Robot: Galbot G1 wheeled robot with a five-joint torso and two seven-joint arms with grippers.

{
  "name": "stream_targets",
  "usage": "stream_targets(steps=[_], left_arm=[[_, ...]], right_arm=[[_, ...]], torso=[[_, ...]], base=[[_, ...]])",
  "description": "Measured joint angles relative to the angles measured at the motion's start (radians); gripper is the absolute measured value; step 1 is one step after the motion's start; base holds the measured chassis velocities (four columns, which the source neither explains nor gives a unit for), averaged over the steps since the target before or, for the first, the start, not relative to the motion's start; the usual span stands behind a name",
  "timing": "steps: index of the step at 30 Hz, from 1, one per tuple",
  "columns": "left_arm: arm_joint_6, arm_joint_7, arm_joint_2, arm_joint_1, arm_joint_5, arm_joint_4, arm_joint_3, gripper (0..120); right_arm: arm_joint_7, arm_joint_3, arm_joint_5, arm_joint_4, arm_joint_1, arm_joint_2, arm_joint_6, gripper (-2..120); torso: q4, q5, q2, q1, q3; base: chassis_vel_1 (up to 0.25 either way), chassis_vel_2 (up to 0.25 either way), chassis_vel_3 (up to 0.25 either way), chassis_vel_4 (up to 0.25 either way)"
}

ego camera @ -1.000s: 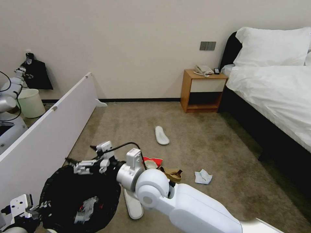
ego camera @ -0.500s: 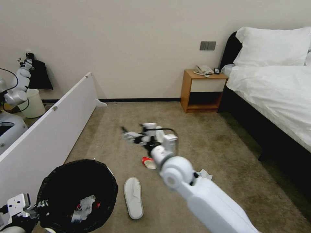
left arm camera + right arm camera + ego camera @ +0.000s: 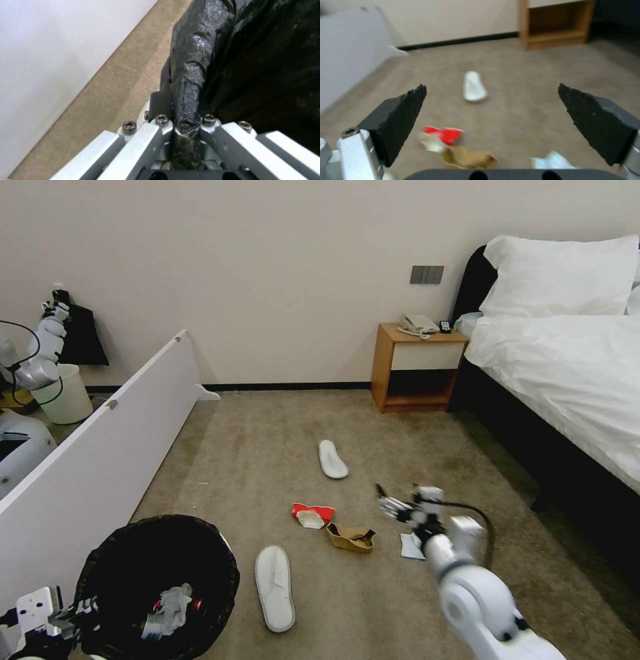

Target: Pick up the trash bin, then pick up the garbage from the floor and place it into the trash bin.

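Observation:
The trash bin [image 3: 160, 580], lined with a black bag, is at the lower left, with crumpled litter inside. My left gripper [image 3: 83, 605] is shut on its bagged rim [image 3: 186, 100]. My right gripper [image 3: 392, 505] hangs open and holds nothing, above the carpet beside a white tissue [image 3: 410, 547]. Garbage lies on the floor: a red-white carton [image 3: 312, 513], a brown paper scrap [image 3: 351, 538], a near slipper [image 3: 275, 587] and a far slipper [image 3: 332, 459]. The right wrist view looks between the open pads [image 3: 403, 120] at the carton [image 3: 445, 135], paper scrap [image 3: 468, 157], tissue [image 3: 553, 161] and far slipper [image 3: 474, 86].
A long white board [image 3: 100, 460] stands on the left, with an unlined off-white bin [image 3: 63, 393] beyond it. A wooden nightstand [image 3: 417, 367] sits against the far wall and a bed [image 3: 567, 367] fills the right side. Open carpet lies between.
My right arm has swung from over the trash bin across the litter to the right, and now hovers near the tissue. The left gripper still grips the bin's rim.

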Motion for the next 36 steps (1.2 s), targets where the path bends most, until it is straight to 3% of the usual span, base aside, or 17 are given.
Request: stream_targets(steps=[11, 36], left_arm=[[0.000, 0.000, 0.000, -0.013, 0.026, 0.011, 0.018, 2], [0.000, -0.001, -0.001, -0.027, 0.031, 0.017, 0.028, 2]], right_arm=[[-0.060, 0.170, -0.098, 0.040, -0.154, 0.031, 0.061, 100], [-0.063, 0.152, -0.096, 0.039, -0.155, 0.024, 0.060, 100]], torso=[[0.0000, -0.0006, 0.000, 0.000, 0.000], [0.0000, -0.0007, 0.000, 0.000, 0.000]], base=[[0.000, 0.000, 0.000, 0.000], [0.041, 0.040, 0.043, 0.038]])
